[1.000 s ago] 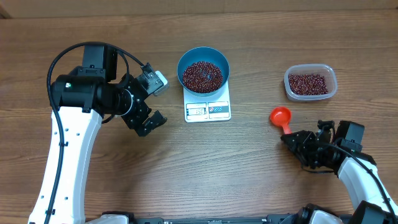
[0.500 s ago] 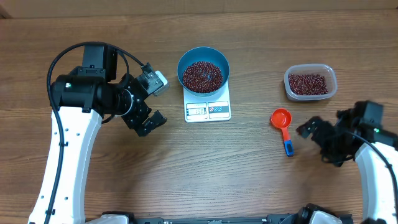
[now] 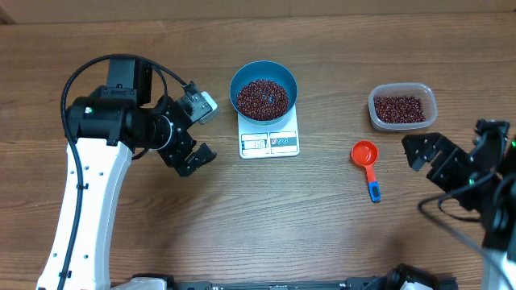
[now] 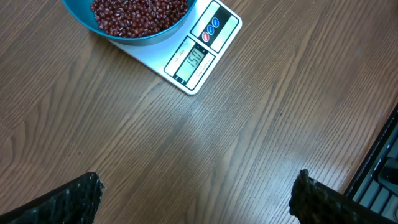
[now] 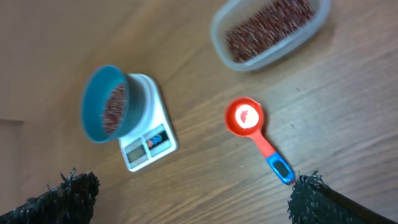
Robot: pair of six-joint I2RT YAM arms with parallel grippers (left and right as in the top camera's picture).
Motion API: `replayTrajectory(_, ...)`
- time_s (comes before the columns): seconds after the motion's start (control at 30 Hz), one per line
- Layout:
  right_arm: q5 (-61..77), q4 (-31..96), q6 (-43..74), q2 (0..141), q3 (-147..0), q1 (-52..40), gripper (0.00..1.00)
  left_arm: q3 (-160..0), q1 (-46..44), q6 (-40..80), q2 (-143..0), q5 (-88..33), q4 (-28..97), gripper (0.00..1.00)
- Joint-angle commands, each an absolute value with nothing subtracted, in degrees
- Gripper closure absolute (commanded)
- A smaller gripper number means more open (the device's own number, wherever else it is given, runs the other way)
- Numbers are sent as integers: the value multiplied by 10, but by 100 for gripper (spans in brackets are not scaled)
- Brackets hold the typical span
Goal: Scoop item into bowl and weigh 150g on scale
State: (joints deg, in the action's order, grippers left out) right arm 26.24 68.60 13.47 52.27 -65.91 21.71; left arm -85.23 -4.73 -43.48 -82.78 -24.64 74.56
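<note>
We see the blue bowl (image 3: 264,74), filled with red-brown beans (image 3: 262,98), sitting on the white scale (image 3: 270,138) at the middle of the tabletop (image 3: 322,229); the display reads 150. The red scoop (image 3: 364,153) lies on the wood near the clear tub (image 3: 402,122). The left fingers (image 4: 68,202) and the right fingers (image 5: 65,199) stand wide open, holding nothing, both well apart from the bowl.
</note>
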Motion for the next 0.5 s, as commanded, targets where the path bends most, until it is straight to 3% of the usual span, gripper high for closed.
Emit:
replayTrajectory(0.0,280,687,135,494,-667,218,0,-863,-45,-431,-821,-249,745,0)
replayTrajectory(0.47,289,734,135,489,-667,218,0,-863,-45,-431,-821,-249,745,1)
